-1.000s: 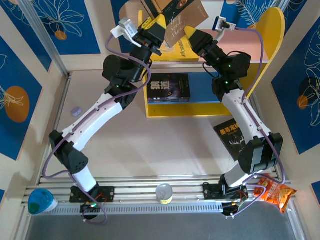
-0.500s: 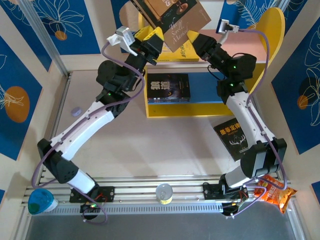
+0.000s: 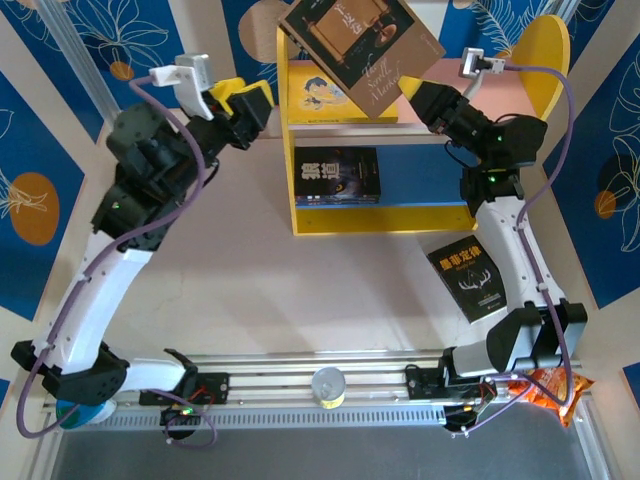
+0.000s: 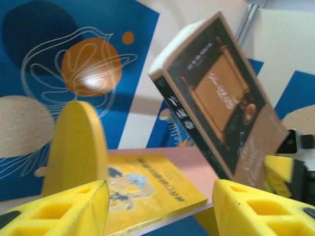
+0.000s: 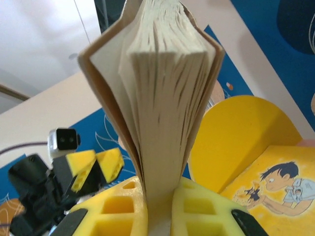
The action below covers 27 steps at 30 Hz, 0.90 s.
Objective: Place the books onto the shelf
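While the right gripper pinches the tan book, the left gripper stands spread, apparently clear of it.

On table, shelf is standing at rear: cartoon book lying on upper board, lower book beneath; loose book lying in front of shelf; scroll book hanging above.

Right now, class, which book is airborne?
The tan book, in the right end effector; the yellow book and far black book lie on the shelf, the near black book on the table.
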Motion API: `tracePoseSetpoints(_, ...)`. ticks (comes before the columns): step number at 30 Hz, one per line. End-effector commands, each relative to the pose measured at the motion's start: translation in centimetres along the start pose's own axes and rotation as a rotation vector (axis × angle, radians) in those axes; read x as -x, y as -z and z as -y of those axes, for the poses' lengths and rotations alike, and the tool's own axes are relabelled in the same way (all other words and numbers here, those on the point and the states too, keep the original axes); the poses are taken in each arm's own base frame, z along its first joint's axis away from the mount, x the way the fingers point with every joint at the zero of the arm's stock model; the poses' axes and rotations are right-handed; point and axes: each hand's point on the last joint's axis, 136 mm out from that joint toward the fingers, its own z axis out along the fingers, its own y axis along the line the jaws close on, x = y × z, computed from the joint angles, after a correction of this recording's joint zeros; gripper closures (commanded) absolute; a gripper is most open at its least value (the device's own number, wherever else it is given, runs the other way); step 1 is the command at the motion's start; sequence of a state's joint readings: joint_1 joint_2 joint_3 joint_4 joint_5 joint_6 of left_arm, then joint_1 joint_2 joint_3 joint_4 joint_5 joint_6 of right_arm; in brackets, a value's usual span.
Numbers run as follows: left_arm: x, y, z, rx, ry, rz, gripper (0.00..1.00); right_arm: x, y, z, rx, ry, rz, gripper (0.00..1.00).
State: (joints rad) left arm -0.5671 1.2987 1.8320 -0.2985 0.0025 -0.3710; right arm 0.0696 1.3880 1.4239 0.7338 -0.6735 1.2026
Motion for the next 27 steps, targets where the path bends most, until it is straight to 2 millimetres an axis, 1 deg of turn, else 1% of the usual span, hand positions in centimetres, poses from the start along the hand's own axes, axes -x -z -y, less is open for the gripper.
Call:
tracePoseSetpoints(1,-3.5,1.1,0.0,-0.079,0.026,-0.215,0.43,-0.3,0.7,-4.0,0.047,0.137,-0.042,1.00)
tracePoseSetpoints(7,-6.0,0.8,1.4,-0.271,0.096,-0.390,0.43,-2.5,1.3,-5.0,0.039,0.182,-0.132,1.00)
tracePoseSetpoints(10,-6.8,0.6,2.6,-0.378,0.130,-0.436,0.43,-3.4,1.5,-5.2,0.042,0.188,-0.165,1.00)
tracePoseSetpoints(12,-7.2,0.5,2.8,-0.403,0.140,-0.456,0.43,-4.0,1.5,-5.2,0.044,0.184,-0.186,1.00)
tracePoseSetpoints(16,-7.3,0.5,3.1,-0.441,0.150,-0.470,0.43,-5.0,1.4,-5.2,0.052,0.177,-0.221,1.00)
tracePoseSetpoints(20,-6.8,0.9,3.7,-0.488,0.150,-0.464,0.43,-5.6,1.4,-5.0,0.049,0.172,-0.234,1.00)
tracePoseSetpoints(27,-5.8,1.4,3.1,-0.475,0.152,-0.432,0.43,-6.7,1.6,-4.9,0.058,0.158,-0.269,1.00)
